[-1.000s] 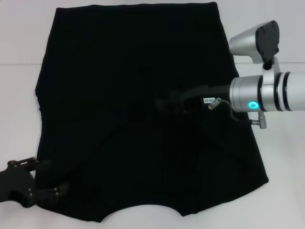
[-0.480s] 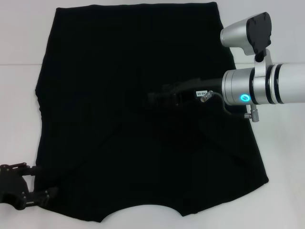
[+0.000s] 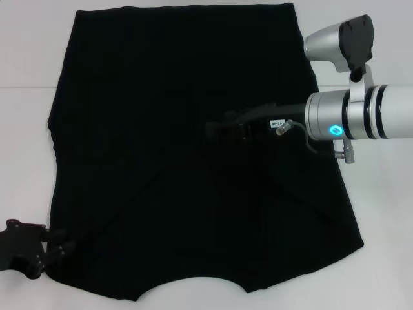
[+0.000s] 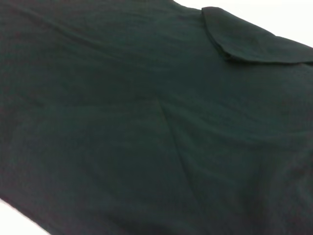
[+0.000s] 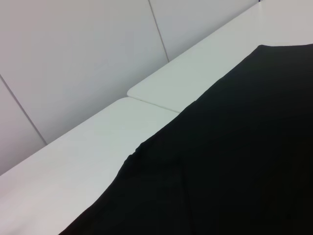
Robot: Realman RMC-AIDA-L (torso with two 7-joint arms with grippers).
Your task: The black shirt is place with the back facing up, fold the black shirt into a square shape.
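Note:
The black shirt (image 3: 161,84) lies flat on the white table (image 3: 26,148), with its sleeves folded inward and its curved neckline at the near edge. My right gripper (image 3: 216,131) reaches in from the right and hovers over the middle of the shirt, black against black. My left gripper (image 3: 59,244) is low at the near left, at the shirt's near left corner. The left wrist view is filled with shirt fabric (image 4: 122,122) and shows a folded flap (image 4: 244,39). The right wrist view shows the shirt's edge (image 5: 234,161) on the table (image 5: 73,161).
Bare white table surrounds the shirt on the left, right (image 3: 387,213) and far side. A seam between two table tops (image 5: 146,100) and a panelled wall (image 5: 73,49) show in the right wrist view.
My left gripper has moved down and is closing at the shirt's near left corner. My right gripper shifted left over the shirt, then slightly back right. The shirt itself lies the same.

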